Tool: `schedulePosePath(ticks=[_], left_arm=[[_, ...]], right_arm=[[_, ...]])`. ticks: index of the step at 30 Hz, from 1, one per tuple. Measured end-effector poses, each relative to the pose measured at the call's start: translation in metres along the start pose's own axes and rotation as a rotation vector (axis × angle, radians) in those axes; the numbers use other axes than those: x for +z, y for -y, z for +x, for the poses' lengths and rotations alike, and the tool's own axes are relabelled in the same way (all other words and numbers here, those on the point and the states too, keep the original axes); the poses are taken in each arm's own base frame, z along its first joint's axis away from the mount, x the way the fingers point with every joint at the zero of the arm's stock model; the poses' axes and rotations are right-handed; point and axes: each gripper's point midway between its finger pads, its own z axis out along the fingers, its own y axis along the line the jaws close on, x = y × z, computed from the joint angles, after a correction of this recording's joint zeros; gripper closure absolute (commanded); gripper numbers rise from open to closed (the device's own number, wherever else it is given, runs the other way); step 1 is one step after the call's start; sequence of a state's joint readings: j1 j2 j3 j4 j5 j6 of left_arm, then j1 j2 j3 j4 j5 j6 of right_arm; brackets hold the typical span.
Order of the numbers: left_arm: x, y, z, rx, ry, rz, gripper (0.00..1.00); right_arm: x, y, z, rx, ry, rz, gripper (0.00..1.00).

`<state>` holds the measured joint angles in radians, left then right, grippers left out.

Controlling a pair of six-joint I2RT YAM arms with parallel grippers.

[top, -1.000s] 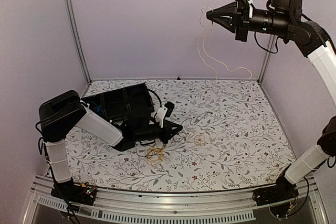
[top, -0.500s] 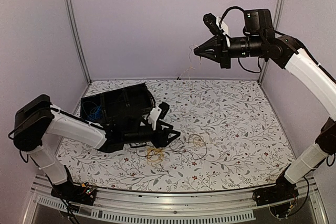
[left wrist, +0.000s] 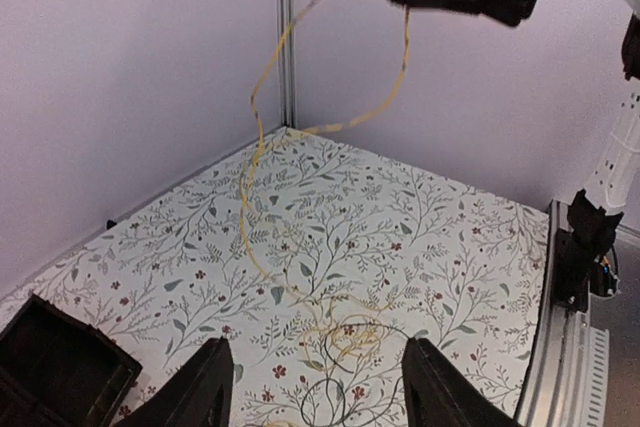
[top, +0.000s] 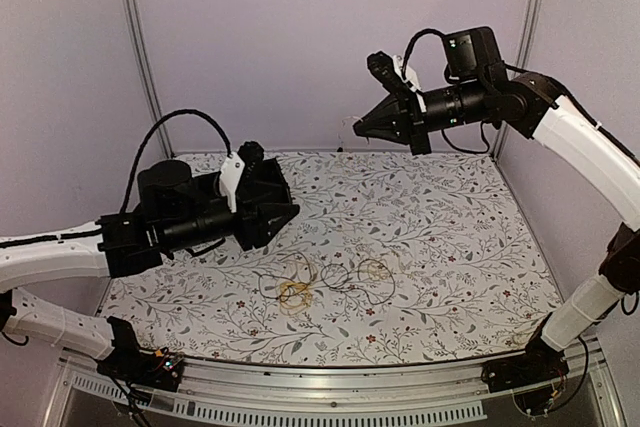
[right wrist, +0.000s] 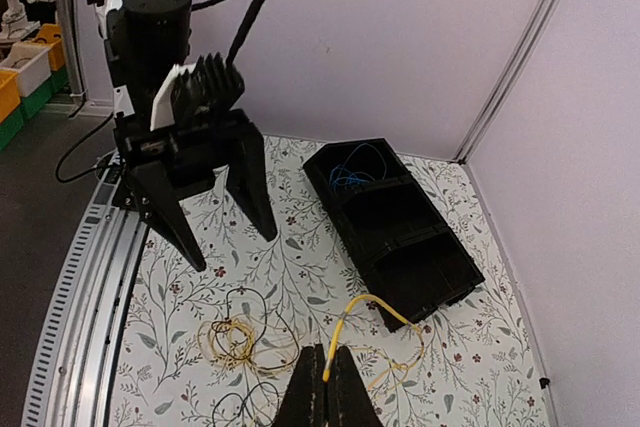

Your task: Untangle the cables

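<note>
Right end effector is clamped shut on one yellow cable, pinched partway along. The rest trails down to the counter well below it. Left end effector hangs with fingers spread, holding nothing. I count more than four cables: the held one, an orange-yellow coil and a dark loop beneath the left end effector, a second yellow coil with a dark loop further right, and a blue cable in the black tray.

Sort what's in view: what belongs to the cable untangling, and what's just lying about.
Job:
- yellow cable, pinched in the right fingers
- two yellow-orange coils and black cable, together on the table
- blue cable in the black tray
- left fingers, open, holding nothing

Lying about:
- the black tray itself
</note>
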<state>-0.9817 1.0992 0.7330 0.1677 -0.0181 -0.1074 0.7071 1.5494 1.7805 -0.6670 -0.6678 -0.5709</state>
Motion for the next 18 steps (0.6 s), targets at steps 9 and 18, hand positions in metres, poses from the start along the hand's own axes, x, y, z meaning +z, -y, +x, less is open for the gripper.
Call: schedulePosePath(ticks=[9, 18], left_arm=[[-0.019, 0.024, -0.151, 0.211, 0.255, 0.076, 0.44], [0.013, 0.045, -0.122, 0.348, 0.039, 0.213, 0.48]], right_arm=[[0.026, -0.057, 0.013, -0.041, -0.064, -0.188, 1.00], [0.028, -0.064, 0.014, -0.046, -0.072, -0.207, 1.00]])
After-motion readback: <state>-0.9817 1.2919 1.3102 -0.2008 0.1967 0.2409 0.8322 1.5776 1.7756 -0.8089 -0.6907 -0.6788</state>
